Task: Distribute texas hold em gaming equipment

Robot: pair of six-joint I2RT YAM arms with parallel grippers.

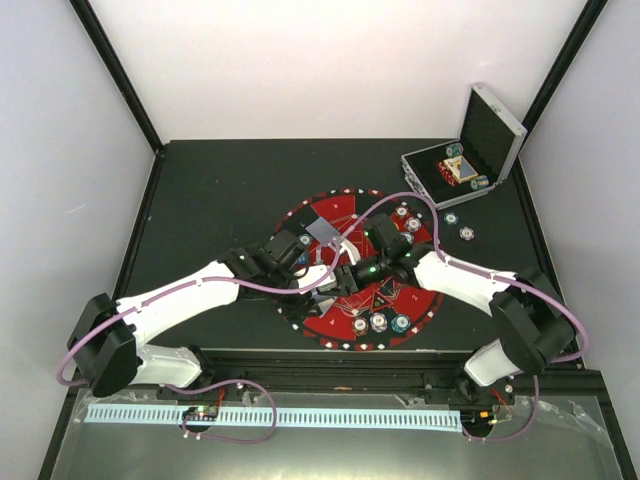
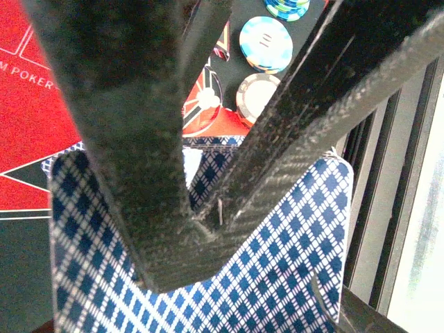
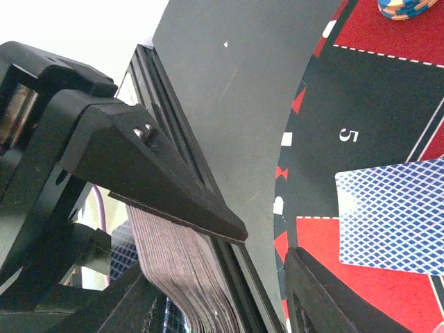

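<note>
My left gripper (image 1: 303, 252) (image 2: 208, 222) is shut on a deck of playing cards (image 2: 277, 270) with blue diamond backs, held over the round red-and-black mat (image 1: 335, 325). The right gripper (image 1: 362, 268) (image 3: 267, 250) faces it. Its jaws stand apart, with the deck's edge (image 3: 184, 277) just under the upper finger (image 3: 173, 187). Two cards lie face down on the mat. Poker chips (image 1: 380, 322) sit at the mat's near rim, others (image 1: 408, 218) at its far right. A black triangle marker (image 1: 385, 296) lies between them.
An open silver case (image 1: 490, 135) with more chips stands at the back right. Two loose chips (image 1: 459, 225) lie on the black table beside the mat. A metal rail (image 1: 330, 372) runs along the near edge, and white walls close in the sides.
</note>
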